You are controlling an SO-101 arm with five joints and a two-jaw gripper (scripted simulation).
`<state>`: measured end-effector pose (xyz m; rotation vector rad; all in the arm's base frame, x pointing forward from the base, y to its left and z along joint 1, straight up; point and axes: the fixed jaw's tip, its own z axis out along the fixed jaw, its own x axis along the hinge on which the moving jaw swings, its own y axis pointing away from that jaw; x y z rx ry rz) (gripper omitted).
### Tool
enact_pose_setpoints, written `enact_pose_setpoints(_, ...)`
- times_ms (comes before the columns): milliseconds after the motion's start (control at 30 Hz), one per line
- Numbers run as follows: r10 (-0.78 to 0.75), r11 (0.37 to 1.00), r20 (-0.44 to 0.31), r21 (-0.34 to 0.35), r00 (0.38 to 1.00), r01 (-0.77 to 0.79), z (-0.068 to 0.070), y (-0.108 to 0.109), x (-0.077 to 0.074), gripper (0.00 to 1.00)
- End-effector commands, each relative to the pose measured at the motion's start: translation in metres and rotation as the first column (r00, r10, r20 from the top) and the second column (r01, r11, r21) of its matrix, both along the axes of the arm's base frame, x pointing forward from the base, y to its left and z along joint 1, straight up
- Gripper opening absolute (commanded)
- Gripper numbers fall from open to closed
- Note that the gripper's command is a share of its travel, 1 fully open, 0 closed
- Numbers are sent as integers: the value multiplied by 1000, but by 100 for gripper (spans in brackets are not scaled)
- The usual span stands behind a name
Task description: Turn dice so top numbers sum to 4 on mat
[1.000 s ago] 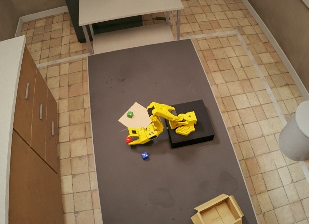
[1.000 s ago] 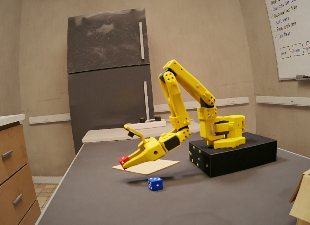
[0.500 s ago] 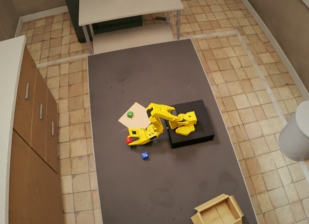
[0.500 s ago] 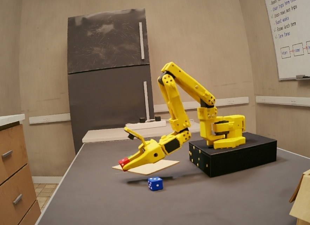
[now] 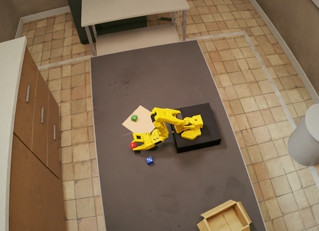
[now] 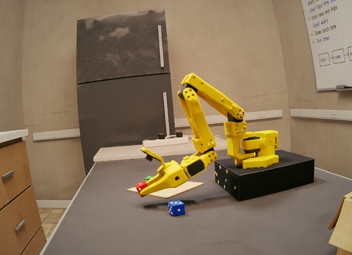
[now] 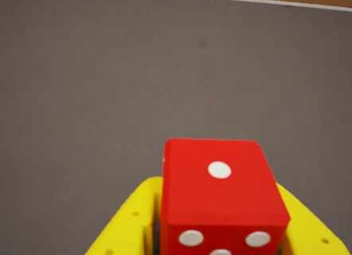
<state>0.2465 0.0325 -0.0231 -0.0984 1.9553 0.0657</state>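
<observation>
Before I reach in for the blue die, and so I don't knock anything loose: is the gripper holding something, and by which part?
Yes, the red die, pinched by two opposite side faces, its one-pip face left uncovered.

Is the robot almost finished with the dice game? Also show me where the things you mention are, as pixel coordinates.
Not yet! The green die [image 5: 134,118] [image 6: 148,178] already sits on the mat [image 5: 140,128] [image 6: 167,193]. The red die [image 5: 132,145] [image 6: 140,186] [image 7: 220,186] is in the gripper [image 5: 133,145] [image 6: 141,188] [image 7: 220,213], held above the table beside the mat. It must be set down flat on the mat. The blue die [image 5: 149,160] [image 6: 176,208] is off the mat, so it's left too. Then the gripper lets go and moves clear.
</observation>
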Motion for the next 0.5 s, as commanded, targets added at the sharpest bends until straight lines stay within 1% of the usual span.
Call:
enact_pose_setpoints(0, -2, 1000, 5, -8, 1000, 2, -1, -1, 0, 0)
enact_pose_setpoints(467, -2, 1000, 5, -8, 1000, 2, -7, -1, 0, 0)
